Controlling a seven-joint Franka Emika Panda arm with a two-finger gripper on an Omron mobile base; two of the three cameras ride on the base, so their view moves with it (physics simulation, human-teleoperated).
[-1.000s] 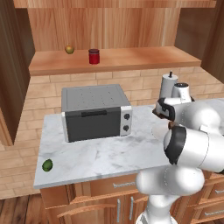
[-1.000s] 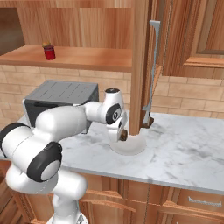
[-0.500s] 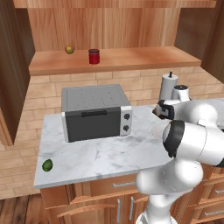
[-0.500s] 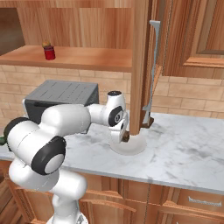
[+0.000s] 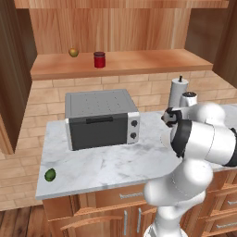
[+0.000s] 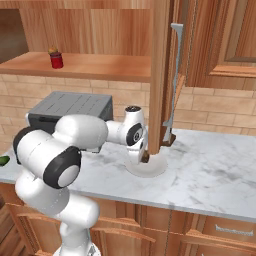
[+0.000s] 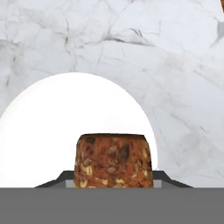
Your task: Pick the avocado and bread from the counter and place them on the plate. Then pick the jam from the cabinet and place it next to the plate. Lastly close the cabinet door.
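1. The hand [image 7: 113,183] was clamped on the bread [image 7: 113,161], holding it over the plate [image 7: 52,131]; in the right base view the hand hung just above the plate, beside the open cabinet door [image 6: 161,75].
2. The bread looked like a light, seeded chunk with a darker crust, probably slightly soft and crumbly. A grip across its flat sides seemed right, firm but not crushing.
3. The avocado [image 5: 50,174] lay near the left front corner of the desk [image 5: 106,164], well apart from the plate. Judging by its smooth egg shape, it could roll or slip; taking it across its narrow middle would likely be safest.
4. The jam [image 5: 99,59] stood upright on the cabinet shelf [image 5: 139,62], near a yellowish-brown fruit [image 5: 73,52]. A jar like that is probably rigid, heavier and breakable, best grasped round its body below the lid.
5. Counted: one bread, one avocado, one jam jar, one plate, one round fruit and one toaster oven [image 5: 102,118].
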